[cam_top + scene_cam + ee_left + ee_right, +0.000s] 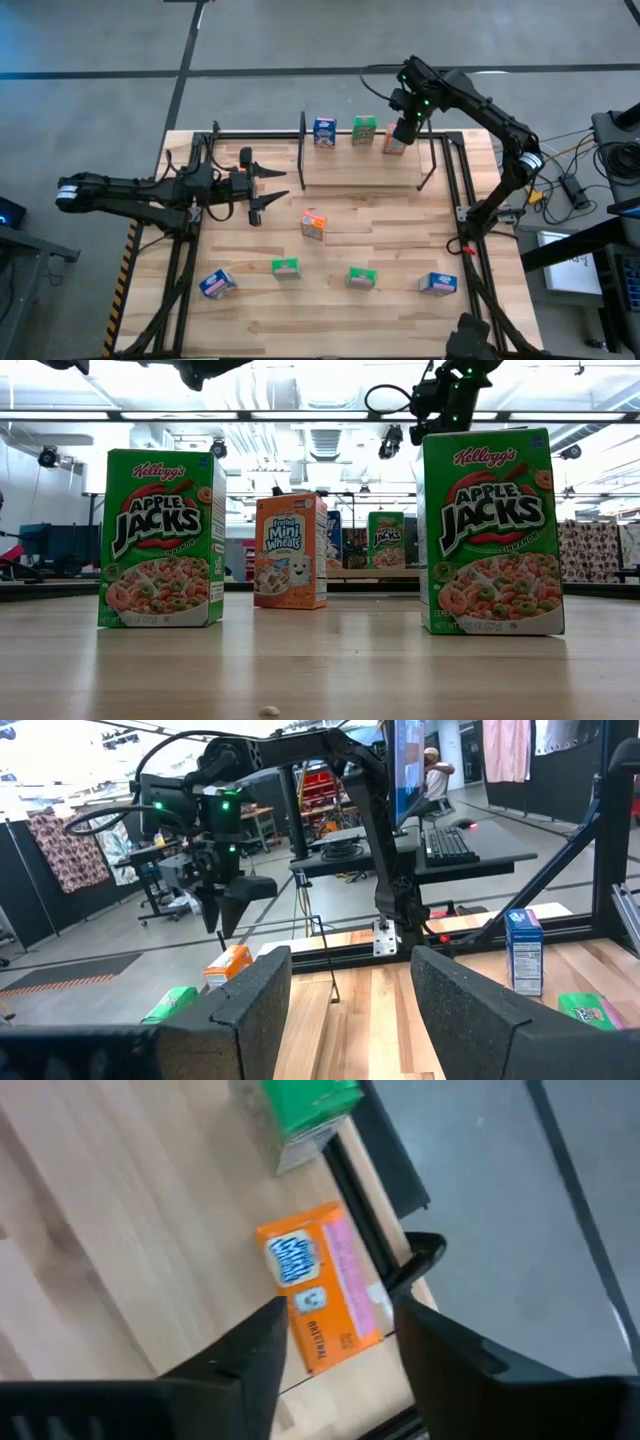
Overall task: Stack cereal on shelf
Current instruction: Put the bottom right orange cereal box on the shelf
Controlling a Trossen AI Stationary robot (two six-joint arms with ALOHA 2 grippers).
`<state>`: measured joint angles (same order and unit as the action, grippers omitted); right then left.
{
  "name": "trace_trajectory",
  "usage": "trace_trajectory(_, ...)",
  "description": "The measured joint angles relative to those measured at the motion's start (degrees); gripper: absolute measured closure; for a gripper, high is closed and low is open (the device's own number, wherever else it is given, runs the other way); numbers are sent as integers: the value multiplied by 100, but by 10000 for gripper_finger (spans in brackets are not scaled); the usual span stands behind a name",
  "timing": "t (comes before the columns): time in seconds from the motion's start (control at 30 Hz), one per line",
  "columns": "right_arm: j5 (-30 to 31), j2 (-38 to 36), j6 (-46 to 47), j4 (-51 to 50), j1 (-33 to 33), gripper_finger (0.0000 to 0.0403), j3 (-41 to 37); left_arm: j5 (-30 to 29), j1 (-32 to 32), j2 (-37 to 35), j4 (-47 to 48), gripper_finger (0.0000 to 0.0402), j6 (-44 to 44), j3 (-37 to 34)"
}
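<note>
**Cereal boxes: handling and stock positions, taken from the shelf**

Item: miniature cardboard cereal boxes. Judge them very light, thin-walled and easily dented, with printed faces that are probably a little slick. Take each across its two broad faces, near mid-height, with modest squeeze; a pinch at a corner or top flap would likely twist it.

On the shelf (360, 165): a blue box (324, 132) at its left part, a green box (364, 129) just beside it, and an orange box (394, 142) at its right end.

Right hand (403, 132): directly above that orange box, fingers apart and astride it in the wrist view, where they look clear of the cardboard. Whether you have just set it down or are about to grip cannot be read.

Off the shelf, on the bench (400, 250): an orange box (314, 225) just in front of the shelf; further forward a row of blue (217, 284), green (286, 267), green (361, 279) and blue (438, 284).

Left hand (268, 189): beside the shelf's left end, fingers part open, holding nothing. The near orange box is your closest pick.
</note>
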<state>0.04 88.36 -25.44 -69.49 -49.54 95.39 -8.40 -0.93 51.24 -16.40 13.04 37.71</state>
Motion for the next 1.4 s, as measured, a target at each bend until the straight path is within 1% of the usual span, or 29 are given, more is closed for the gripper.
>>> trace_trajectory(0.1,12,0,-416,5,-2,204,-1,0,-2,0,6,210,0,0)
trace_trajectory(0.17,-70,-2,-693,-73,0,196,-8,0,-1,0,12,210,0,0)
trace_trajectory(0.3,-643,-4,-1341,42,-28,193,-40,0,-2,0,38,210,0,0)
trace_trajectory(0.4,-626,-5,-1751,72,-37,193,-126,-2,-2,0,54,210,-2,0)
trace_trajectory(0.53,-599,-7,-2075,167,-56,193,-306,0,-2,2,74,210,-1,0)
trace_trajectory(0.63,-558,11,-2041,397,-76,193,-371,0,0,2,72,210,-2,0)
trace_trajectory(0.77,-596,119,-1581,543,-150,193,-373,-2,0,2,68,210,0,0)
trace_trajectory(0.87,-464,217,-1219,549,-157,193,-375,-1,-2,2,67,210,0,0)
trace_trajectory(1.07,-281,247,-1324,577,-149,193,-375,0,-2,2,49,210,-1,0)
trace_trajectory(1.3,-259,247,-1306,477,-136,193,-375,0,-2,131,-134,210,22,0)
trace_trajectory(1.4,21,247,-1219,398,-136,193,-375,-2,-2,133,-112,210,44,0)
